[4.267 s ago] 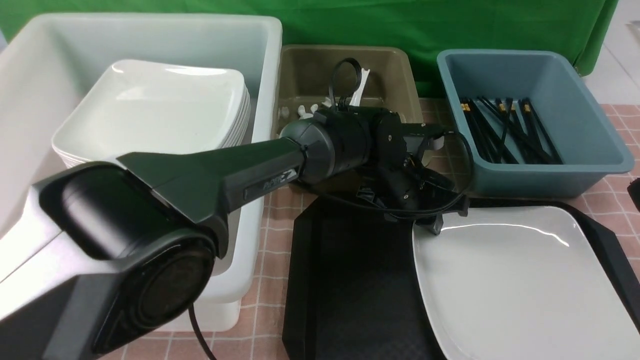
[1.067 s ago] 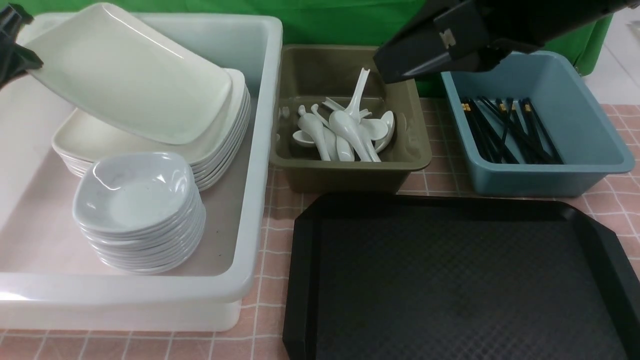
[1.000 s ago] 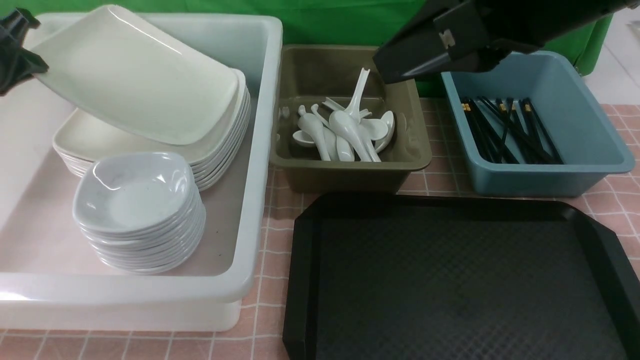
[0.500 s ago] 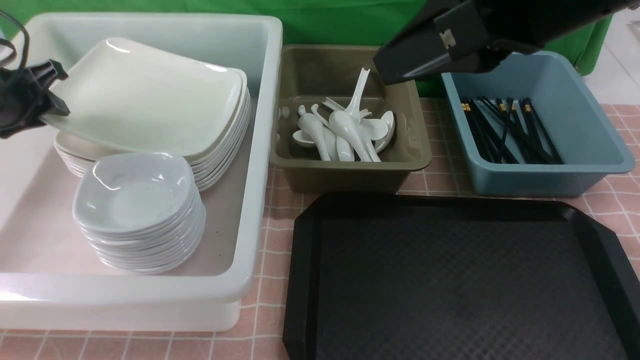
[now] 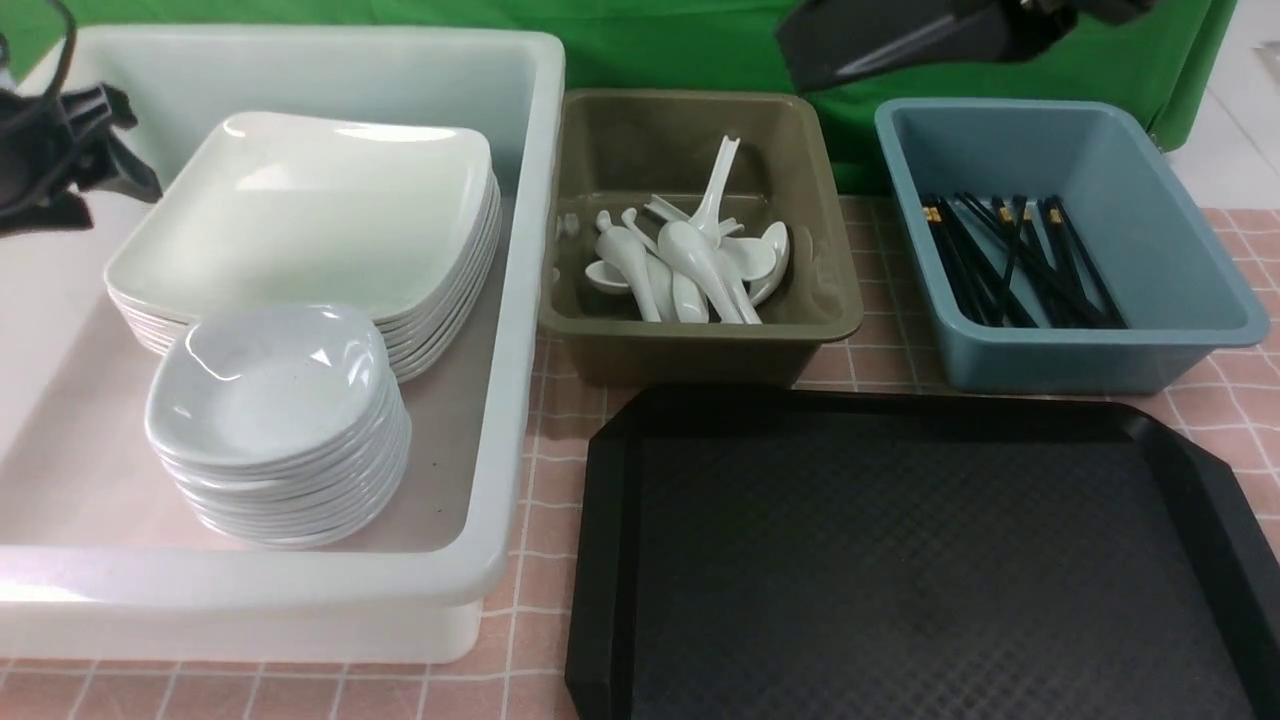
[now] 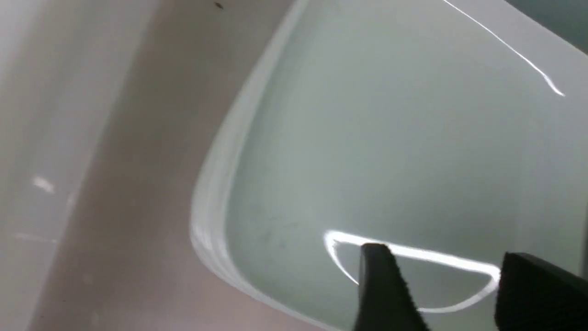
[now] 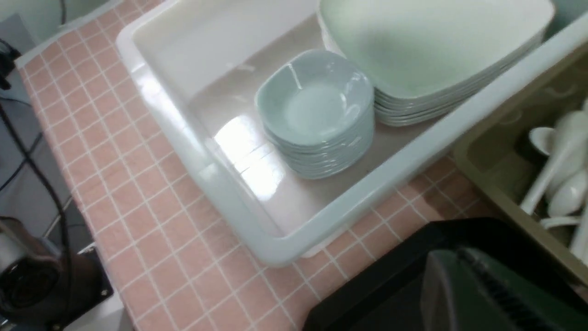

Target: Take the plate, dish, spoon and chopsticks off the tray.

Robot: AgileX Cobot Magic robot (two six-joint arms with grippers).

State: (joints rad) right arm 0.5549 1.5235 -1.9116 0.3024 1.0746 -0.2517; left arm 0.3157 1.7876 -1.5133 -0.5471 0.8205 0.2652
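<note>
Hanging wide open and holding nothing, left gripper near the plate, flat on top of its pile in the big white tub. Pressed together, right gripper. Beside the small bowls, the plate pile

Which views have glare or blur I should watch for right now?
Left wrist view: soft overall, with a bright curved glare streak on the top plate behind the fingers; front view: crisp, mild shine on the plates and small dishes; right wrist view: hard glare on the white tub's floor, spoons smeared.
</note>
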